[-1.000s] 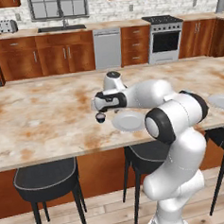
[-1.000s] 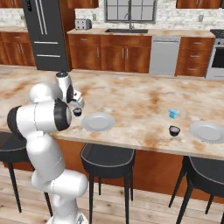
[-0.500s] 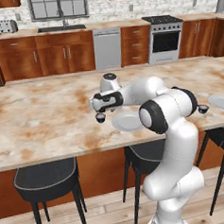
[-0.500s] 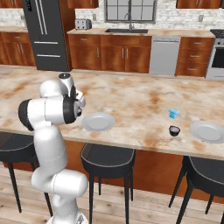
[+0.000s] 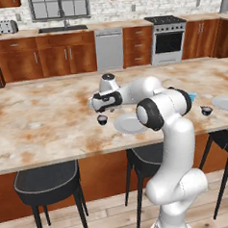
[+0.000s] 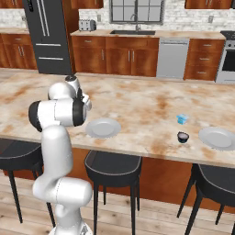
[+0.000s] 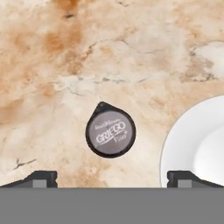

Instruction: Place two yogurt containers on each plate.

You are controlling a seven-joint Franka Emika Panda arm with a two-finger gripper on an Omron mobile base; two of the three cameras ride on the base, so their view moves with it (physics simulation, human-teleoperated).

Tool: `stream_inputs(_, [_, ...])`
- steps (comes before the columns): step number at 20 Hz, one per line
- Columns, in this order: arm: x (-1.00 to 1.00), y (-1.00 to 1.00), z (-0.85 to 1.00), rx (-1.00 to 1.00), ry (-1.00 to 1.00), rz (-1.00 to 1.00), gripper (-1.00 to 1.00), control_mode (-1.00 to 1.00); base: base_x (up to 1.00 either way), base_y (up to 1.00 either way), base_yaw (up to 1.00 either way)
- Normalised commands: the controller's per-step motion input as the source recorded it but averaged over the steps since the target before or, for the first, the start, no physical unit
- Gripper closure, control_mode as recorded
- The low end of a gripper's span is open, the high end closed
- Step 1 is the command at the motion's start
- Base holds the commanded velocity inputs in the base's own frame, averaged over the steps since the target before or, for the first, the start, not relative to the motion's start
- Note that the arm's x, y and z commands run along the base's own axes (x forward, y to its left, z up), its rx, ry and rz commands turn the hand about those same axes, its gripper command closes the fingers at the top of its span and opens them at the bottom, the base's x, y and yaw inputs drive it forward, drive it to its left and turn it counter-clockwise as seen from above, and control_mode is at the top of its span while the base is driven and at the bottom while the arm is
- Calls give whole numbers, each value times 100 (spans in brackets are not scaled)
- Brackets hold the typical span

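Marble counter [image 6: 137, 103], two plates [image 6: 103, 128] [image 6: 217, 138], three yogurt cups [image 5: 102, 119] [image 6: 183, 137] [image 6: 182, 119]

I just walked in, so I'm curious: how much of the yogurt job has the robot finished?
Nothing looks done: both plates, near and far, carry no cups. The open gripper hovers above a dark cup on the counter. Another dark cup and the blue cup wait there too.

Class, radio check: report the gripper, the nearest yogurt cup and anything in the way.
Gripper open, above the dark yogurt cup. Cup upright on the counter, beside the near plate, not on it. Nothing between fingers and cup.
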Motion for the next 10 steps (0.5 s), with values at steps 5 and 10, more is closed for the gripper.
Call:
stream_inputs(5, [0, 0, -47, -4, 3, 0, -100, -100, 0, 0, 0])
stream_inputs(10, [5, 3, -34, -2, 0, 0, -100, -100, 0, 0, 0])
